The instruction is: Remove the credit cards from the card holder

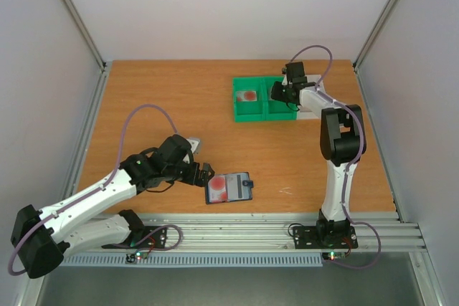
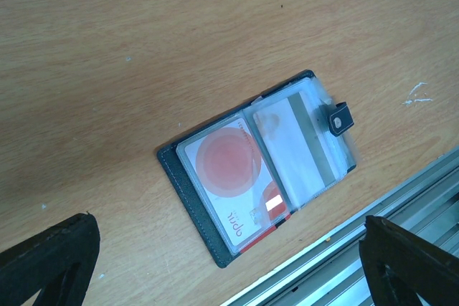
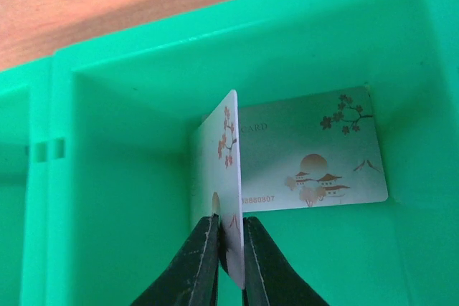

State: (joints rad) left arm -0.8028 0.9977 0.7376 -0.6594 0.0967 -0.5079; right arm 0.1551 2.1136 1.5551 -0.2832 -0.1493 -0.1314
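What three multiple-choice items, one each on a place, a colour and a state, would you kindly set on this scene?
1. Where does the card holder lie? A in a drawer; B on the wooden table; C on a shelf.
2. What colour is the bin under the right gripper? A blue; B yellow; C green.
3. How is the right gripper? A shut on a blossom-printed card; B wide open; C shut on nothing.
Answers: 1 B, it lies open beside the left gripper; 2 C, green walls surround the held card; 3 A, its fingers pinch that card edge-on.

Overhead, close left wrist: same card holder (image 1: 241, 190)
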